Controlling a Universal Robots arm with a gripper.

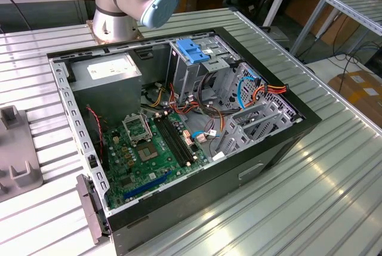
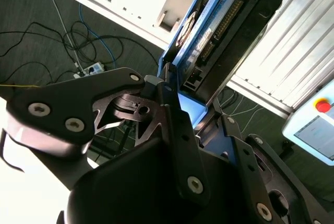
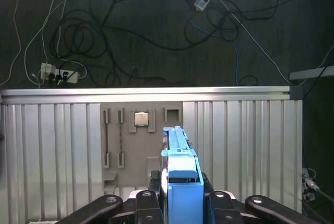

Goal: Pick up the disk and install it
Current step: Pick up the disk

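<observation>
Holding stage, item log.

**Disk (image 3: 180,151):** clamped edge-on btwn the fingers of the end effector (image 3: 182,195), blue rail toward the camera in the first wrist view. Its dark circuit board & blue frame show in the second wrist view (image 2: 201,38).

**Pos.:** in the air above the ribbed desk (image 3: 52,151), over a grey fixture plate (image 3: 117,145) w/ a small chip (image 3: 142,118) in one recess. Disk touches neither.

**Pick-up:** judged done.

**PC case (image 1: 256,169):** lies open on the desk in the exterior view, motherboard (image 1: 149,148) exposed. Tall drive bay (image 1: 194,74) has a blue bracket (image 1: 192,48) on top, w/ a lower cage (image 1: 253,122) beside it.

**Install:** judged outstanding, since the disk sits in the grip over the fixture plate, not at the case. Which slot takes it: can't tell.

**Progress:** approx. first half of the task complete, second half left.
</observation>
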